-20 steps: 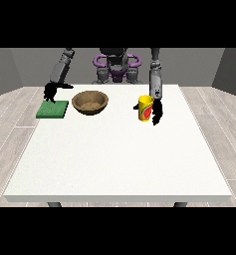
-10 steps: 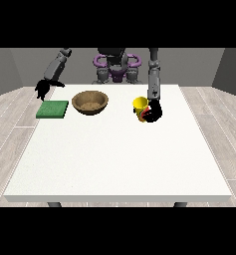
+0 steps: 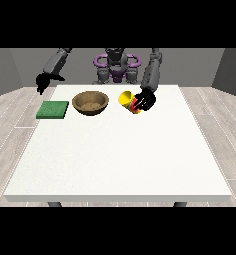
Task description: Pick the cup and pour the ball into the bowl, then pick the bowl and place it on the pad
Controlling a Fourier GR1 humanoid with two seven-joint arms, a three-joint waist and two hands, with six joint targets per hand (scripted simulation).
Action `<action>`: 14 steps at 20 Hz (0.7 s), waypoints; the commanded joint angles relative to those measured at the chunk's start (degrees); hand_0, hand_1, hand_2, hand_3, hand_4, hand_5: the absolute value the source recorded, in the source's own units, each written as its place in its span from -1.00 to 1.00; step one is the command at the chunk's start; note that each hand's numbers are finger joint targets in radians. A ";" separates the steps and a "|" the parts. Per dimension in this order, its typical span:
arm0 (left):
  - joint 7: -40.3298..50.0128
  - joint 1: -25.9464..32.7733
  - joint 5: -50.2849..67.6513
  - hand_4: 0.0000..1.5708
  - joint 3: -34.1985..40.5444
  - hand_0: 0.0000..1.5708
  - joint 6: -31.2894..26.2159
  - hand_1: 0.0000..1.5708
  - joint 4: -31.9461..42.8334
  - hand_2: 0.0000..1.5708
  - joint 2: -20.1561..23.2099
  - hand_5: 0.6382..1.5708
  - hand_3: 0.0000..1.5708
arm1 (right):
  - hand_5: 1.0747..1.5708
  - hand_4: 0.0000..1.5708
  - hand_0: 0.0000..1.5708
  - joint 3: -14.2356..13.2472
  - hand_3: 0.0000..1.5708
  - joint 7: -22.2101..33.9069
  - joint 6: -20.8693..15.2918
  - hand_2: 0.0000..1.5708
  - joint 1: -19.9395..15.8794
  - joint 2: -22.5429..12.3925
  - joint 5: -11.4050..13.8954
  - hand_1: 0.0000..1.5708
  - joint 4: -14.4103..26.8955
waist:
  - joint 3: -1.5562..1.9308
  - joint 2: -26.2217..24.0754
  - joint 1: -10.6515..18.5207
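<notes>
You see the hand at the view's right (image 3: 145, 100) holding the yellow cup (image 3: 128, 99) tilted towards the bowl (image 3: 90, 102), above the worktop (image 3: 119, 154).

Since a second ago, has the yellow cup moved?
Yes. The cup, held in the hand at the view's right, has tilted and shifted left toward the bowl.

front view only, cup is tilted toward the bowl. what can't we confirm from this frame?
- Ball: not visible; the yellow cup is too small to see into, and the hand at the view's right covers its side.
- Cup's contact with the table: hidden by that hand.
- Hand at the view's left: its fingers are too small to read.
</notes>
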 commanded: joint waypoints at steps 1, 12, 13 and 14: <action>9.78 -0.56 -12.44 0.53 -8.21 0.83 3.78 0.83 2.92 1.00 -0.09 0.99 1.00 | 0.91 -0.58 -1.00 0.29 -0.69 1.44 -0.58 -0.75 -1.08 0.25 0.77 -1.00 3.68 | -0.03 -5.12 1.01; 32.34 -7.28 -38.51 0.25 -24.47 0.77 -4.49 0.77 4.62 1.00 -6.49 0.97 1.00 | 0.89 -0.53 -1.00 -3.49 -0.71 -3.91 -1.90 -0.65 4.99 -1.77 1.13 -1.00 15.29 | -0.04 -15.58 11.17; 33.79 -9.53 -39.72 0.20 -25.58 0.71 -8.04 0.71 4.38 1.00 -7.28 0.95 1.00 | 0.88 -0.51 -1.00 -4.57 -0.76 -1.41 -2.00 -0.66 3.09 -2.83 0.06 -1.00 16.21 | -0.08 -16.49 12.19; 34.81 -9.04 -40.80 0.12 -27.88 0.61 -10.64 0.61 2.60 1.00 -9.94 0.92 0.96 | 0.89 -0.50 -1.00 -6.40 -0.71 -1.10 -0.28 -0.62 3.31 -5.98 -1.00 -1.00 18.54 | -0.07 -17.29 15.48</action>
